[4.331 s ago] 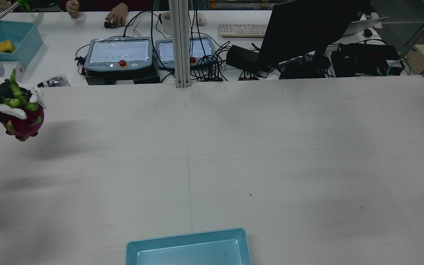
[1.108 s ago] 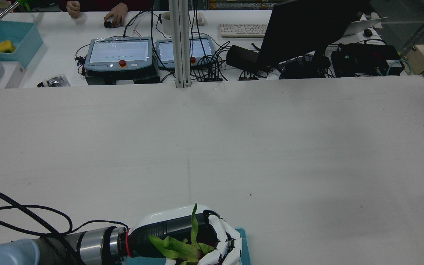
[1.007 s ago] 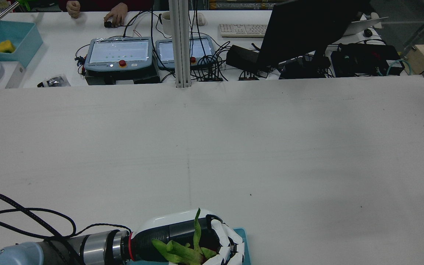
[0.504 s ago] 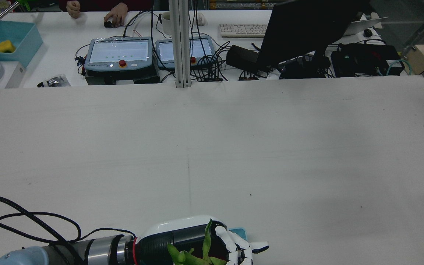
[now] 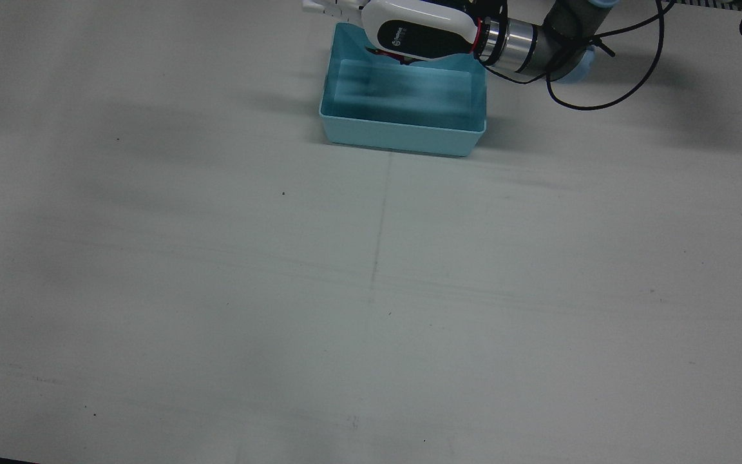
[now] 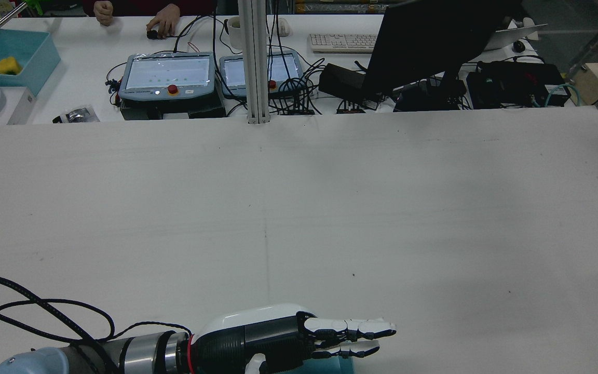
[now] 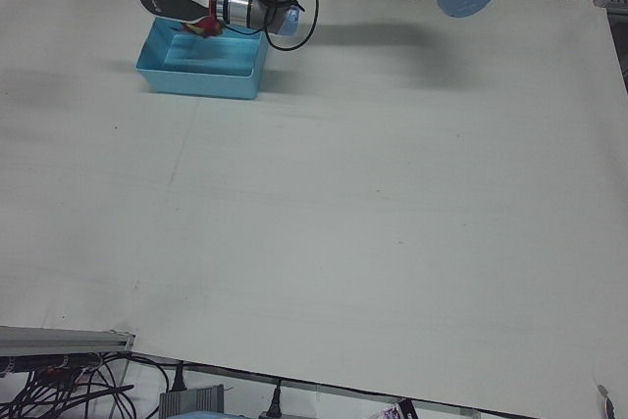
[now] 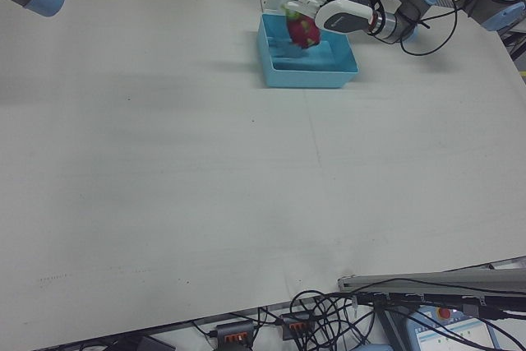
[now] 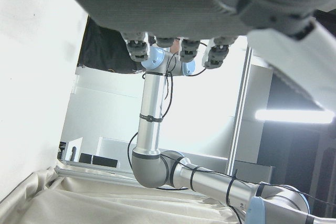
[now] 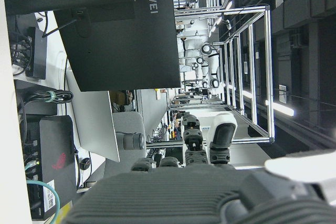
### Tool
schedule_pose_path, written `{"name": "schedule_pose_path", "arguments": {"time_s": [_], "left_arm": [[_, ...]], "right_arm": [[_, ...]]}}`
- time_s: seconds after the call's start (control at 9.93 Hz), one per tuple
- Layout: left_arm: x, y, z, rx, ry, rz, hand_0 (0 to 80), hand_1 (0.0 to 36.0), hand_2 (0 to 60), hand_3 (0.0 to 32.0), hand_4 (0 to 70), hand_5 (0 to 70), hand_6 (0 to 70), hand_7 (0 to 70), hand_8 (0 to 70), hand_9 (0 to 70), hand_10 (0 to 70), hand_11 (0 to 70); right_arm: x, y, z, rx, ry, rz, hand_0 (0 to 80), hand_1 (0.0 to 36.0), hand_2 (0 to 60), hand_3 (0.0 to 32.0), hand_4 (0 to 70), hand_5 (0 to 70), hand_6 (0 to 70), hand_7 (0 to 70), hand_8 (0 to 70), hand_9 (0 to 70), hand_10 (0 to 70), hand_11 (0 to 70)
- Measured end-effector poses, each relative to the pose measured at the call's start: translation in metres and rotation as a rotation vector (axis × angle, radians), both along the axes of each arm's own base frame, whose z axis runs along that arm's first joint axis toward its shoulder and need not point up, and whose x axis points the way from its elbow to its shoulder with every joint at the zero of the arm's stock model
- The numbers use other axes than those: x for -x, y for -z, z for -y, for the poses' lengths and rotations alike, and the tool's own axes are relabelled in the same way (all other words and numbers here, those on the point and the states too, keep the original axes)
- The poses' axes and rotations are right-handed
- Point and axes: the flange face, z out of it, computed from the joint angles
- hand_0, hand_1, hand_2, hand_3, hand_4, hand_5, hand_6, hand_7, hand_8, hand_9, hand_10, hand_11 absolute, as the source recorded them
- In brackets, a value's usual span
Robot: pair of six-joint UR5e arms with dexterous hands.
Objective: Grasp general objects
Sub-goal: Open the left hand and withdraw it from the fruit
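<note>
My left hand hangs flat over the light-blue bin at the near edge of the table, its fingers stretched straight and apart, holding nothing. In the right-front view a magenta dragon fruit with green scales sits just below that hand, inside the bin's outline; I cannot tell whether it rests on the bottom. In the left-front view a red sliver of fruit peeks from under the wrist. My right hand shows only in its own view, fingers extended with nothing between them.
Beyond the far edge of the table are two teach pendants, an aluminium post, a dark monitor, and a person's hands. Another blue bin holding a yellow item stands at the far left. A black cable loops beside my left arm.
The left hand carried the dragon fruit from the far left to over the bin, then spread its fingers. The fruit has left the hand and dropped out of the rear view.
</note>
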Motion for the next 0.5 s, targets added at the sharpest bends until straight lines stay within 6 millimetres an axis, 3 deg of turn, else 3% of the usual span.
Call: {"name": "schedule_pose_path", "arguments": {"time_s": [0.3, 0.5], "left_arm": [[0.001, -0.003, 0.001, 0.000, 0.000, 0.006, 47.8, 5.3, 0.0, 0.0, 0.1, 8.3, 1.4, 12.1, 2.0, 1.0, 0.0, 0.0], [0.006, -0.008, 0.013, 0.007, 0.014, 0.016, 47.8, 5.5, 0.0, 0.0, 8.0, 10.6, 5.7, 14.9, 3.0, 1.5, 0.0, 0.0]], "right_arm": [[0.000, 0.000, 0.000, 0.000, 0.000, 0.000, 0.0, 0.0, 0.0, 0.0, 0.0, 0.0, 0.0, 0.0, 0.0, 0.0, 0.0, 0.0], [0.000, 0.000, 0.000, 0.000, 0.000, 0.000, 0.0, 0.0, 0.0, 0.0, 0.0, 0.0, 0.0, 0.0, 0.0, 0.0, 0.0, 0.0]]}}
